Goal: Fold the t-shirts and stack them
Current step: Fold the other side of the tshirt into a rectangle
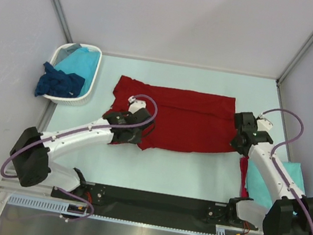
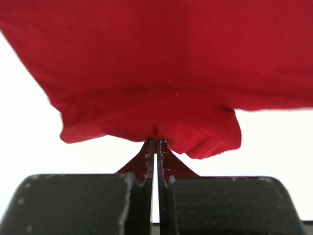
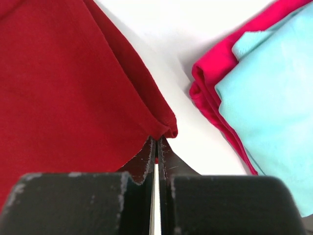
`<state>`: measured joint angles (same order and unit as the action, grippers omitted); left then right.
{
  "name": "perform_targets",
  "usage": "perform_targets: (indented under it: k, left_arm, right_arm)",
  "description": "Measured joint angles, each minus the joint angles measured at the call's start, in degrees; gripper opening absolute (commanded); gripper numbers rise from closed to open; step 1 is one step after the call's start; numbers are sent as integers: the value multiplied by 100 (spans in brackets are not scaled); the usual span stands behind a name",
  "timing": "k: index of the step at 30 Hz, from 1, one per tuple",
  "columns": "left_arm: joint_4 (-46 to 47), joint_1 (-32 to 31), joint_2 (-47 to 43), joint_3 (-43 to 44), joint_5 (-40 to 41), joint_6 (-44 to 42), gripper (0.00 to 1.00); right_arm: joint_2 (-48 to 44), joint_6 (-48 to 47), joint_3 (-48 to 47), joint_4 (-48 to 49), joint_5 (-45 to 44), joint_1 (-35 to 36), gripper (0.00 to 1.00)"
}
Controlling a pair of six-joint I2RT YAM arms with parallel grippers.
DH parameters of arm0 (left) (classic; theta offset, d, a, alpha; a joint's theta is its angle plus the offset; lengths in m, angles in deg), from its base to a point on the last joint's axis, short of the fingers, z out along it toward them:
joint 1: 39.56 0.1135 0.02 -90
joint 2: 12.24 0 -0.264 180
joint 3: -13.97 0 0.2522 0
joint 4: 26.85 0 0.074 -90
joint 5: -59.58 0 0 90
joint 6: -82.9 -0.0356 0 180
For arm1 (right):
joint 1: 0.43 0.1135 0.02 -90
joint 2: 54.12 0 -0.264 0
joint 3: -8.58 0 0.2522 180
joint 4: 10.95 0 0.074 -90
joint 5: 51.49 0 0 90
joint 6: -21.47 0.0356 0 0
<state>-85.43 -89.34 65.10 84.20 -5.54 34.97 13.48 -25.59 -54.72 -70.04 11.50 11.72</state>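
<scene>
Here, the dark red t-shirt point(image 1: 186, 116) lies with its near edge held up off the table point(image 1: 160, 169), left gripper point(image 2: 156, 143) clenched on its 8 o'clock corner, right gripper point(image 3: 156, 139) on its 4 o'clock corner. Soft and limp, it likely sags unless held by corners.

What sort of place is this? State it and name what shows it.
Probably a lab robot test cell: plain walls and metal frame posts box in a white table, the left arm and right arm are bolted at its near edge, and a dark red t-shirt lies spread out.
</scene>
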Motion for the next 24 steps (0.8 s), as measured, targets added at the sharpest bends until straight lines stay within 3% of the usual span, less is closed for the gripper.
perform_targets:
  k: [10, 24]
  left_arm:
    - [-48, 909, 166, 625, 107, -313, 0]
    - [11, 1606, 1287, 1534, 114, -667, 0]
  right_arm:
    - [267, -129, -238, 179, 74, -258, 0]
    - [975, -94, -350, 588, 238, -442, 0]
